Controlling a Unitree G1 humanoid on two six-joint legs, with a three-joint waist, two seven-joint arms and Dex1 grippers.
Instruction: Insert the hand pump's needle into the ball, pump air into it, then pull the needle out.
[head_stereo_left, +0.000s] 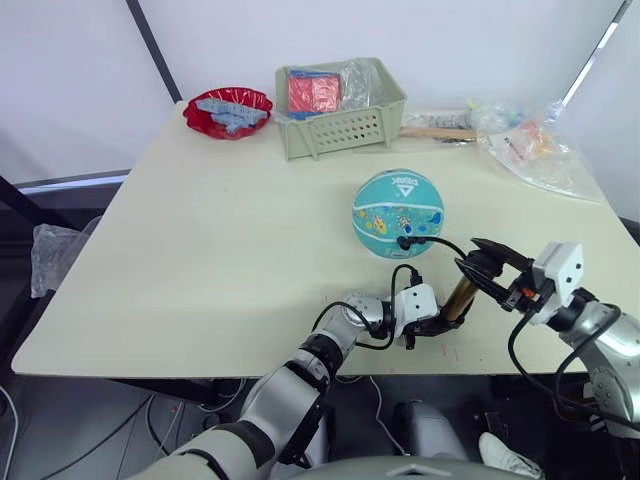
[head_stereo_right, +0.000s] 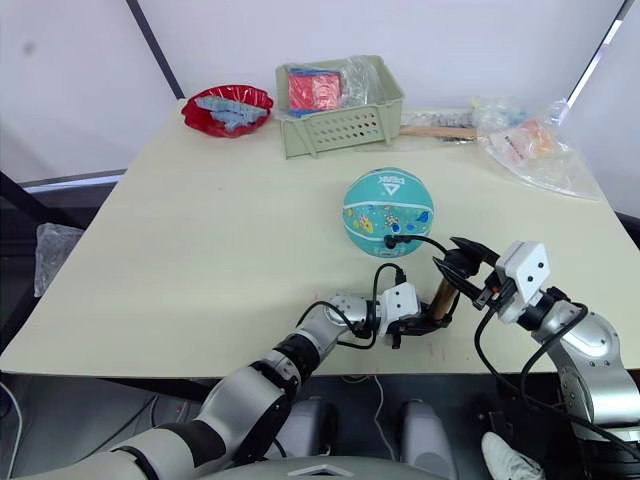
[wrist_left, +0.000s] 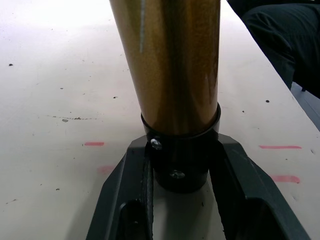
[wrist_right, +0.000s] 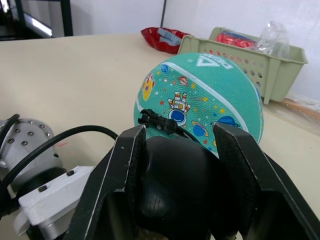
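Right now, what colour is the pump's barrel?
Gold-bronze, glossy, on the hand pump; clearest in the left wrist view.

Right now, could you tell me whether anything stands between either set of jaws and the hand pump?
Nothing visible does. The left gripper already clamps the black base cap of the hand pump, and the right gripper grips its black handle. The hose fitting sits against the ball; the needle itself cannot be made out.

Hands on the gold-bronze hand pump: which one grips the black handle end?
The right hand: it is closed around the pump's upper black handle. The left hand clamps the bottom cap instead.
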